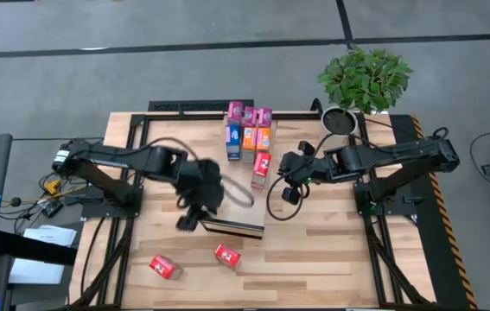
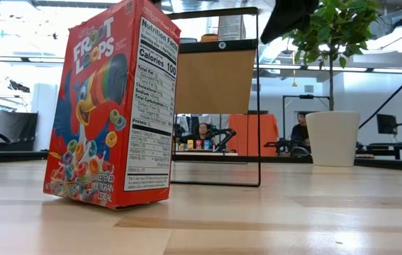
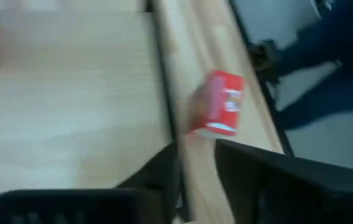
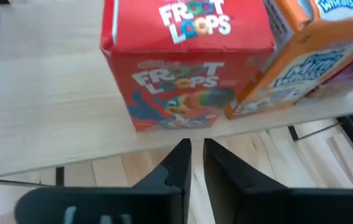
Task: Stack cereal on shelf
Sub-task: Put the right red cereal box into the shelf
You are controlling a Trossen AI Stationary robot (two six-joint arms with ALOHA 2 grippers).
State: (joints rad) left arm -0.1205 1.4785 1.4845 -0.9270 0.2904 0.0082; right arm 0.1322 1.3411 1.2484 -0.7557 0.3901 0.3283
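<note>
Nearest the front edge of the slatted wooden tabletop (image 1: 314, 250), two small red cardboard cereal boxes stand upright: one (image 1: 165, 267) toward the left corner, the other (image 1: 227, 255) just ahead of the shelf. In the low view a red Froot Loops box (image 2: 112, 106) stands upright on the wood, close to the lens; which of the boxes it is I cannot tell.

Behind them sits the long pale wooden block with a dark end face (image 1: 232, 228), the shelf. The left gripper (image 1: 194, 214) hangs over its left end. In the left wrist view its two dark fingers (image 3: 164, 177) stand a little apart with nothing between them, and a red box (image 3: 216, 104) stands ahead of them, clear of the tips.

Farther back, the right gripper (image 1: 286, 180) hovers beside another red Froot Loops box (image 1: 261, 164). In the right wrist view its fingers (image 4: 177, 163) are nearly together, only a thin gap between them, gripping nothing; the red box (image 4: 185, 62) sits just beyond the tips, touching an orange box (image 4: 310, 53) beside it.

At the far edge the remaining boxes cluster: blue (image 1: 233, 136), two orange (image 1: 249, 138), and magenta-purple ones (image 1: 236, 111) behind. A potted green plant (image 1: 364, 79) stands at the far right corner.
</note>
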